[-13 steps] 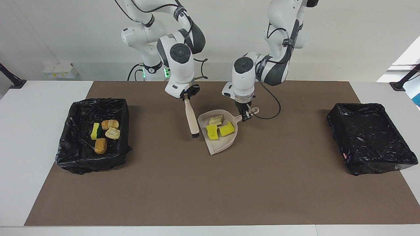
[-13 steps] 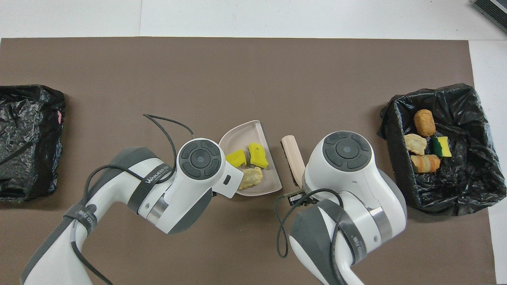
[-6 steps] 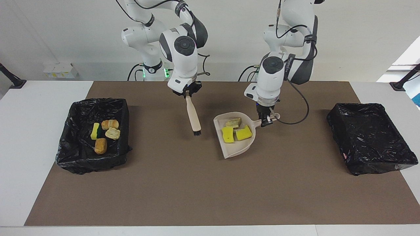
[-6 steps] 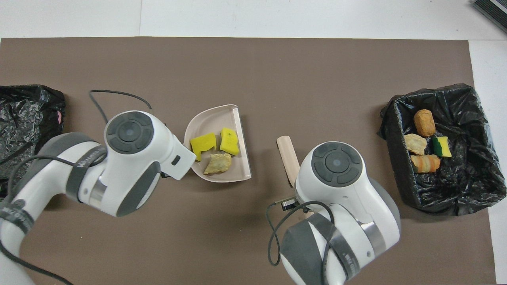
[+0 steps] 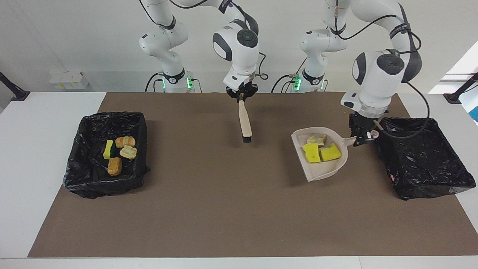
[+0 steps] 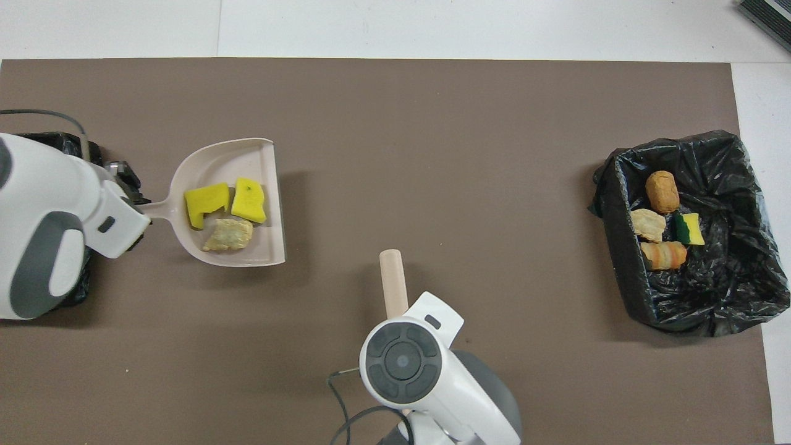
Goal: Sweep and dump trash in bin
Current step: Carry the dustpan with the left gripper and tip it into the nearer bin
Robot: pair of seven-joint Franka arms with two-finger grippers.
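At the right arm's end of the table, the black-bag-lined bin (image 5: 80, 149) holds four scraps (image 5: 118, 153), unchanged over the last second: one green-backed yellow sponge piece and three tan to orange-brown bread-like chunks. The right claw (image 5: 242, 98), pressed together on the pale wooden-handled brush (image 5: 245, 123), has drawn back toward the robots. The brush now hangs bristles-down over the mat, still moving.

The beige plastic dustpan (image 5: 325, 170) has been carried from the middle toward the left arm's end. It rides level over the mat with the last three pieces of trash (image 5: 320, 151) on it: two yellow sponge bits and one tan chunk. The left claw (image 5: 361, 136) pinches the dustpan's handle, over the edge of the second black-lined bin (image 5: 407, 120), in which nothing shows. Sweeping looks finished; what remains is probably to bring the pan over this bin and tip it.

A brown mat (image 5: 224, 209) covers most of the white table (image 5: 33, 168); a plain pale wall stands at the robots' end.
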